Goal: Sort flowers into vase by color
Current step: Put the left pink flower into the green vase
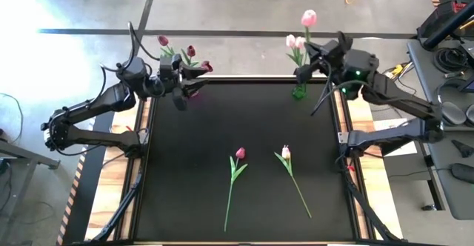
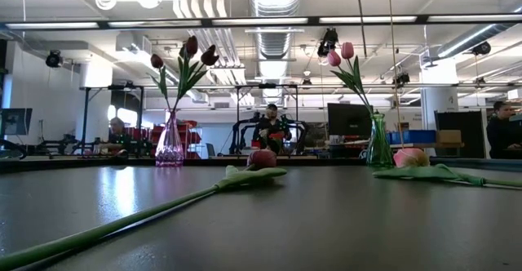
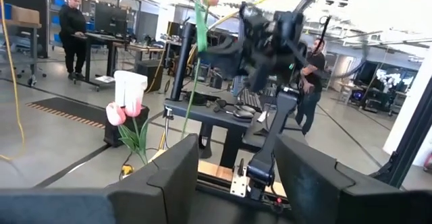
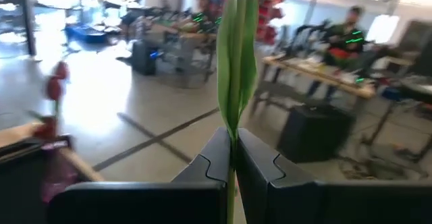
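My right gripper [image 1: 306,61] is at the table's far right, above the green vase [image 1: 298,92], shut on a pale pink tulip whose head [image 1: 309,16] stands above it. The green vase [image 2: 378,144] holds pale pink tulips [image 1: 295,42]. A magenta vase [image 2: 170,144] at the far left holds dark magenta tulips [image 1: 190,51]. My left gripper [image 1: 181,96] hovers open next to that vase and touches nothing. One magenta tulip [image 1: 240,154] and one pale tulip [image 1: 286,153] lie flat on the black mat. My right gripper pinches the tulip's green stem and folded leaf [image 4: 233,126] between its two fingers [image 4: 202,166]. The stem runs upright across the fingers, with leaf and head rising above them. The stem's lower part hangs well below the gripper.
The black mat [image 1: 185,187] has raised rails along its left and right sides. The two loose tulips lie near its middle, stems pointing to the near edge. People sit and stand at desks in the room beyond the table.
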Robot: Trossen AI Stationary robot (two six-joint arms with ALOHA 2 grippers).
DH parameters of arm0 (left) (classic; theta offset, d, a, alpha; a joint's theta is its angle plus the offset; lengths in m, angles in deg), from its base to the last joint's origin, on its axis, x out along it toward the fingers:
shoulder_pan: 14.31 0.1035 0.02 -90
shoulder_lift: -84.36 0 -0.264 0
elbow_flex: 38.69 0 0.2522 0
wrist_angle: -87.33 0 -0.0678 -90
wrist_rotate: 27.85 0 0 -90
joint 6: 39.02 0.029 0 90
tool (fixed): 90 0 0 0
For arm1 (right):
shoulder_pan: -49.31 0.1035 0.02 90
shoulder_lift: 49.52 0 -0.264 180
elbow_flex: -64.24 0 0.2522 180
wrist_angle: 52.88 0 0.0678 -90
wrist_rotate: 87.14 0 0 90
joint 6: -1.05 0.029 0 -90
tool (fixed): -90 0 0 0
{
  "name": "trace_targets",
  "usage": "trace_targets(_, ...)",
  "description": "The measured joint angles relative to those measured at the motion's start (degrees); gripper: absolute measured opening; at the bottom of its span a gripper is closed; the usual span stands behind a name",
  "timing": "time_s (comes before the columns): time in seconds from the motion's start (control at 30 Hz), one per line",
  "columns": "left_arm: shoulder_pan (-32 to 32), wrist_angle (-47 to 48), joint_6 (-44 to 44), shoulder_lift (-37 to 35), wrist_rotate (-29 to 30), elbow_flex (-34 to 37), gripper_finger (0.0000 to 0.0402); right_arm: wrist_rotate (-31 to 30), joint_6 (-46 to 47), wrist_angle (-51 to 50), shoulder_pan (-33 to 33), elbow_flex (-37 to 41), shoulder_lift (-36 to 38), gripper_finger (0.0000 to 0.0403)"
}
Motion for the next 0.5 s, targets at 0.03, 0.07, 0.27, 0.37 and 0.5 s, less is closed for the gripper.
trace_targets(0.03, 0.00, 0.00, 0.01, -0.06, 0.00, 0.00, 0.0180, -0.36, -1.02, 2.54, -0.74, 2.88, 1.47, 0.0009)
trace_targets(0.07, 0.00, 0.01, 0.00, -0.09, 0.00, 0.00, 0.0180, -0.40, -1.64, 5.07, -1.60, 5.73, 2.80, 0.0009)
trace_targets(0.27, 0.00, 0.02, -1.62, -0.18, 0.02, 0.02, 0.0180, -0.29, -4.28, 20.31, -8.38, 19.59, 7.72, 0.0009)
trace_targets(0.37, 0.00, 0.03, -1.76, -0.29, 0.00, 0.02, 0.0180, 0.09, -4.28, 24.18, -11.97, 24.50, 8.45, 0.0009)
trace_targets(0.5, 0.00, 0.04, -1.76, -1.05, 0.02, 0.03, 0.0180, 3.93, -1.50, 27.56, -17.04, 29.42, 8.28, 0.0009)
